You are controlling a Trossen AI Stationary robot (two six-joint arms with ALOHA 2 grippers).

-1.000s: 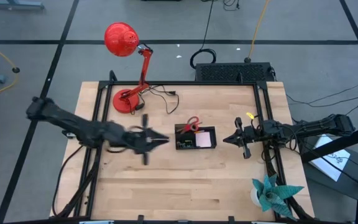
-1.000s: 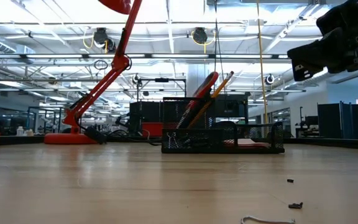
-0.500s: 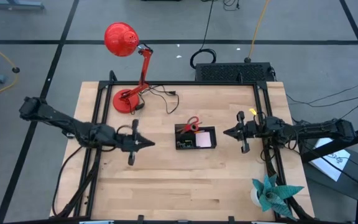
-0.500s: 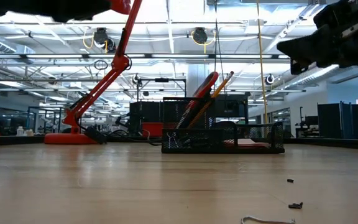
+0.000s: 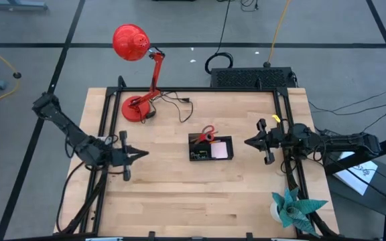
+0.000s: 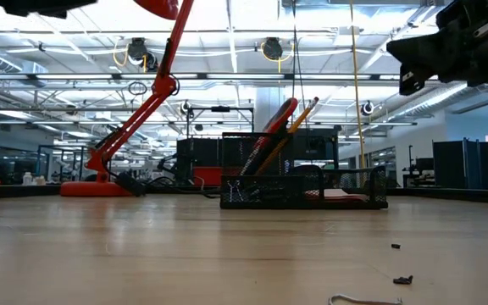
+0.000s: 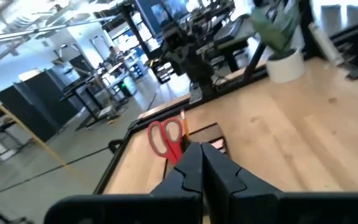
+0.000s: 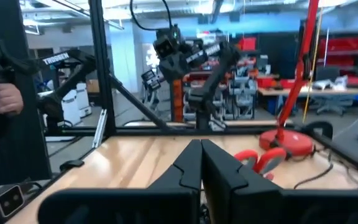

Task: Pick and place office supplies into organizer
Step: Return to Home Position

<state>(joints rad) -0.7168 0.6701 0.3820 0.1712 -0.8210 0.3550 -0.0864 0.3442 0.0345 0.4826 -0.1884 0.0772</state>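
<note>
The organizer (image 5: pixel 211 148), a small black wire-mesh tray with compartments, sits near the middle of the pale wooden desk (image 5: pixel 179 194). In its part toward the lamp side, the red-handled scissors (image 5: pixel 207 133) stand leaning with handles up, and an orange pencil (image 6: pixel 305 113) slants beside them. A pale pink pad (image 5: pixel 222 150) lies flat in the wider compartment. The left pincer (image 5: pixel 143 154) hovers above the desk, well apart from the organizer on its left, its 2 dark fingers (image 7: pixel 185 174) pressed together on nothing. The right pincer (image 5: pixel 248 142) hangs near the organizer's right side, not touching it, its fingers likewise pressed together and empty. A red desk lamp (image 5: pixel 136 47) stands at the desk's far edge.
</note>
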